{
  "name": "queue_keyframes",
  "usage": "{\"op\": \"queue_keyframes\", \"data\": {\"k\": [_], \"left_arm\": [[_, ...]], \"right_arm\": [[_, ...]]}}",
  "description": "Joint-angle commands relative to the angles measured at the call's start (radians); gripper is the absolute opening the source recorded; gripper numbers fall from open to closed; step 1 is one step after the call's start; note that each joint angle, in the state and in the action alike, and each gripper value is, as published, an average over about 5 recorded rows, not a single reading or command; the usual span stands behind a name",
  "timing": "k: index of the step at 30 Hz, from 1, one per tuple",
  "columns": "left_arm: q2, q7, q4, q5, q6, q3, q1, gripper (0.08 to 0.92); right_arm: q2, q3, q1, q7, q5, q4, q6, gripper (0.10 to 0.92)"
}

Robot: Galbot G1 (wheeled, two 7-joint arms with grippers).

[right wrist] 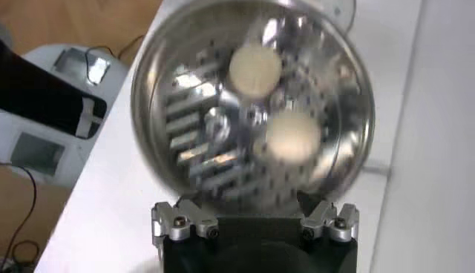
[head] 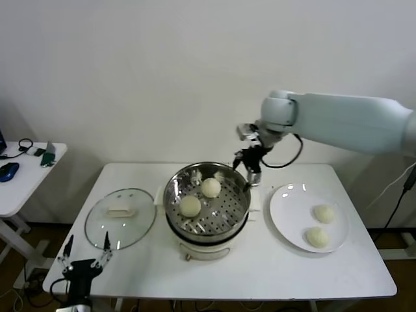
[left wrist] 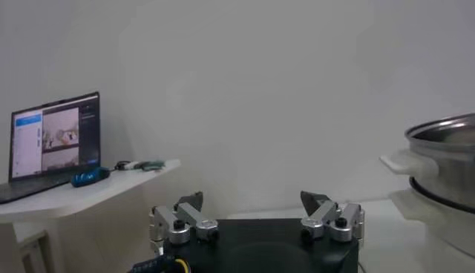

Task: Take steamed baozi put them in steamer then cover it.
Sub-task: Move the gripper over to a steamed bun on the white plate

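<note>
Two buns [head: 200,196] are lying on the perforated tray inside the steamer [head: 207,203] at the middle of the worktop [head: 260,273], while two more buns [head: 320,225] are sitting on the white plate [head: 291,207] at the steamer's 3 o'clock. The right pincer [head: 249,170] is hanging over the steamer's rim at about 1 o'clock, holding nothing, its fingers spread. The left pincer [head: 85,251] is waiting with fingers parted at the worktop's 8 o'clock corner, just beside the glass lid [head: 121,218], which is lying at the steamer's 9 o'clock.
</note>
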Motion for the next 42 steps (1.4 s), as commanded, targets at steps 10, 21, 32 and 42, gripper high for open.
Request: {"op": "queue_keyframes", "data": {"k": [10,21,32,42], "left_arm": [[-0.009,-0.019,-0.017,0.017,0.001,-0.006,0.019,0.823],[-0.031,-0.025,-0.016,0.041,0.005,-0.014,0.022,0.823],[-0.039,-0.026,-0.014,0.045,0.005,-0.021,0.03,0.823],[-0.035,-0.026,-0.006,0.043,0.007,-0.023,0.03,0.823]], "right_arm": [[-0.428,0.224,-0.409,-0.001,-0.456,0.012,0.059,0.823],[-0.401,0.436,-0.661,-0.014,-0.539,-0.108,0.095,0.823],[-0.339,0.435,-0.678,-0.03,-0.543,-0.161,0.093,0.823],[-0.319,0.418,-0.677,-0.043,-0.543,-0.181,0.093,0.823]]}}
